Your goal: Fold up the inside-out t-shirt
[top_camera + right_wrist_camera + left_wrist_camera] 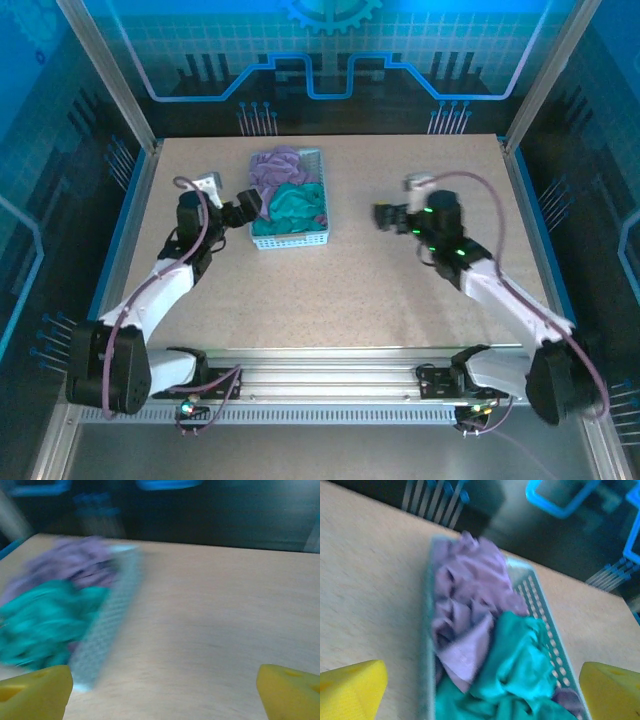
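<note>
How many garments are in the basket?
2. The teal t-shirt fills the near half of the basket; the lavender garment lies in the far half. More could be hidden underneath.

the teal t-shirt is seen crumpled in a loose, wrinkled heap, just ahead of the left gripper and well to the left of the right gripper.
</note>
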Available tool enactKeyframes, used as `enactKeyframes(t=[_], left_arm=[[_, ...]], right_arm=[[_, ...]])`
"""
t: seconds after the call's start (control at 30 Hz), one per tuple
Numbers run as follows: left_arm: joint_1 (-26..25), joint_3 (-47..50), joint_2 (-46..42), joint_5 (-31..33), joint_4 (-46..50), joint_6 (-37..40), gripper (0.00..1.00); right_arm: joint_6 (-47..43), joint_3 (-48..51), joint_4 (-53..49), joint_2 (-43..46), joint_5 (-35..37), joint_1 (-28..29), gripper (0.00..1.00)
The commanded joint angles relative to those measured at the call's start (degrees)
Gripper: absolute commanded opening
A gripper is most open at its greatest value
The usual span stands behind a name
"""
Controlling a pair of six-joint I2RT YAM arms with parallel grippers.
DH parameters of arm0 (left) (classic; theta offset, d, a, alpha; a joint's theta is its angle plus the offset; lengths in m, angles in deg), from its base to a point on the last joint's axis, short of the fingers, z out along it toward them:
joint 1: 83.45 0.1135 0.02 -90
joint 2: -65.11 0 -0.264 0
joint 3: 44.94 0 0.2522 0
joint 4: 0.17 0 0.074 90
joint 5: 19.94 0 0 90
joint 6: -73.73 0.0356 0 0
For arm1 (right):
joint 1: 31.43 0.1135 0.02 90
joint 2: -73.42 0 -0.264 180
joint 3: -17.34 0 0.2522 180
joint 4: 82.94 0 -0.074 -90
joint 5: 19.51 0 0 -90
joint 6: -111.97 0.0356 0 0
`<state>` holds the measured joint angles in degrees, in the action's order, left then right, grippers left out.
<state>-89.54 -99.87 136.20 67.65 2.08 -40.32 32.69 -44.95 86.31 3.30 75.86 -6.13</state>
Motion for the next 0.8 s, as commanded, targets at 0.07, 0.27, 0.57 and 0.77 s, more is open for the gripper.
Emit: enactKeyframes(t=[0.07, 0.27, 0.57, 0.77], left_arm=[[0.19, -5.06, 4.54, 0.00, 12.27, -2.49, 0.99], [0.46, -5.78, 5.27, 1.02, 15.98, -2.30, 0.99], [0.55, -2.54, 1.17, 4.38, 17.75, -1.00, 0.99], [0.64, -0.93, 0.63, 4.52, 17.72, -1.27, 0.99]], right_arm=[[-10.98, -16.85, -13.55, -16.85, -1.01, 14.06, 0.95], [-9.66, -35.81, -20.63, -38.04, 1.66, 17.84, 0.92], [-7.40, -52.81, -23.14, -56.09, 0.58, 16.22, 0.64], [-7.20, -56.48, -23.38, -55.22, -4.03, 15.63, 0.21]])
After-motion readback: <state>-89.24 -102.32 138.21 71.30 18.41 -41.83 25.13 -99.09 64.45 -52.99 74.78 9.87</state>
